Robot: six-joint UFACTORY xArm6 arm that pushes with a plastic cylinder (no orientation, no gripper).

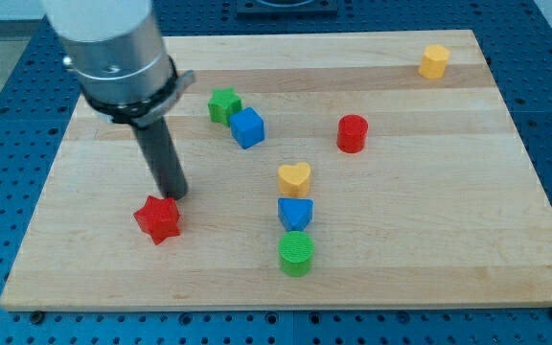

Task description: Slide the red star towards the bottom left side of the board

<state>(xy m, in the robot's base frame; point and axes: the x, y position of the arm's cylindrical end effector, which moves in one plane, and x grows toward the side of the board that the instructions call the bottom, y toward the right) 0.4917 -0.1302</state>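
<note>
Step in hand: the push is on, by my reading. My tip [176, 195] sits right at the upper right edge of the red star [158, 218], touching it or just about; too close to call.

Nearest the bottom edge: a green cylinder [296, 252], and touching it from above, or nearly so, a blue block [295, 213] of unclear shape.

Red star: left half of the tabletop [448, 268], nearer the bottom left corner than any other block, yet short of it, with bare wood on its left and below.

End effector: a plain dark rod with no jaws, so apart or together does not apply; it clamps nothing and only leans on the star's side.

Middle: a yellow heart [295, 176] just above the blue block, and a red cylinder [352, 132] further right, well apart from the star.

Further back: a blue cube [247, 127] touching a green star [224, 104], both beyond my tip towards the top edge.

Top right corner: a yellow block [434, 61], alone, perhaps six-sided.

Next move: I judge it wants a steady drive down and left, the tip kept behind the star's centre so that it does not spin off sideways. No other block lies on that path.

Count: eight blocks. Two red, two blue, two green, two yellow; one rod.
</note>
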